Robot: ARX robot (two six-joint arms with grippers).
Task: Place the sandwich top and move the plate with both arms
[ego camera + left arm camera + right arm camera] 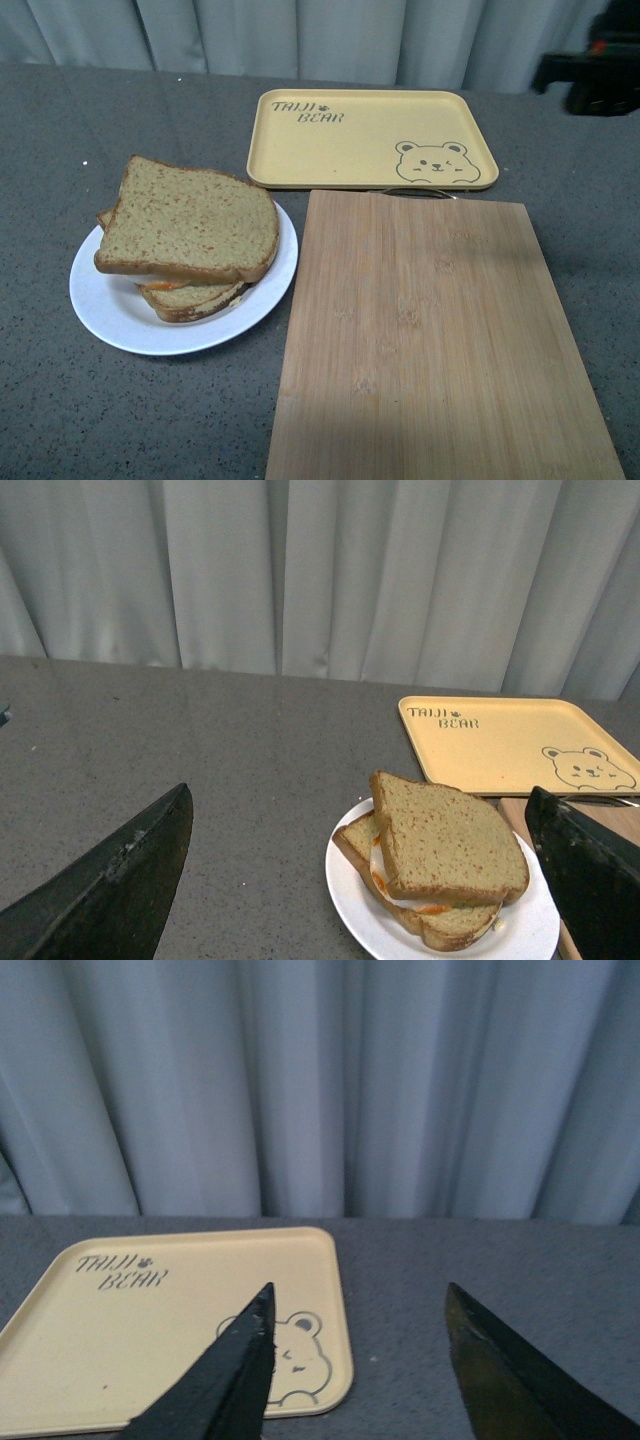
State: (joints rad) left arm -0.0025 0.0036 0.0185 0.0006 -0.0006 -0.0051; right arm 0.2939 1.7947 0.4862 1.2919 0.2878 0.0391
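Sandwich top (190,222) sits stacked on plate (110,310), front-left of bench (60,420). Cutting board (430,340) is just beside it, yellow tray (350,140) behind, toward far edge. Left claw (360,792) spread wide, right claw half open, both empty.

The top slice of bread (190,220) is golden brown with small darker specks and a darker brown crust. Under it, a thin orange and white filling (378,882) shows above the brown lower slice (190,298). The plate (110,300) is plain white. The tray (370,140) is pale yellow, with dark brown letters "TAIJI BEAR" and a line drawing of a bear (432,162) in one corner. The board (430,340) is light brown wood with fine straight grain. The table (60,400) is dark grey with tiny pale speckles. The curtain (300,35) is pale grey-white. The left gripper (360,792) and the right gripper (360,1288) are black.
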